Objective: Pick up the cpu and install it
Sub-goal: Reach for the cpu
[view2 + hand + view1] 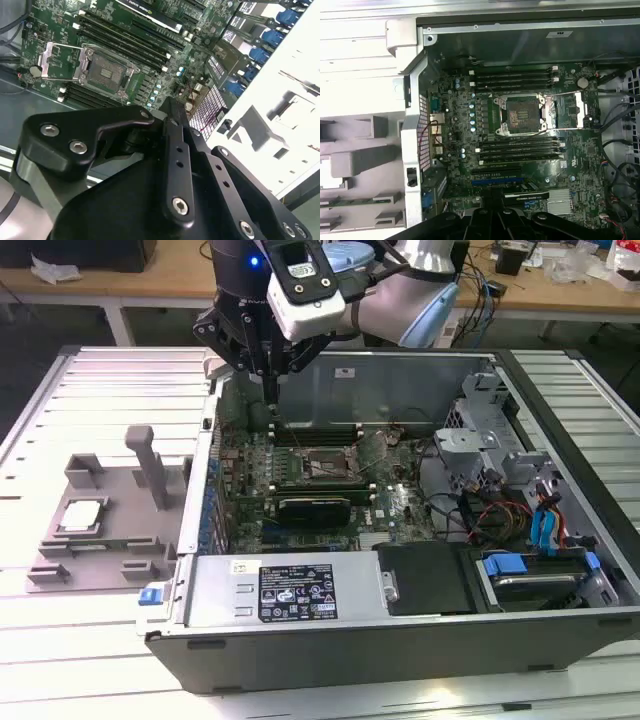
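Exterior view: off arm, raised, medium range, looks down slantwise on open computer case (420, 380) on surface (90, 380). First wrist view: near, faces straight down into case. Second wrist view: closer, oblique, past pincer (171, 107). All three share motherboard (580, 150), socket frame (522, 116).

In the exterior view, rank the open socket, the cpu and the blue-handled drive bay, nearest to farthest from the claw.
From the claw:
1. The socket, inside the case, close by the claw.
2. The cpu, on the grey tray outside the case, at the exterior view's left.
3. The drive bay, in the case's corner at the exterior view's right.
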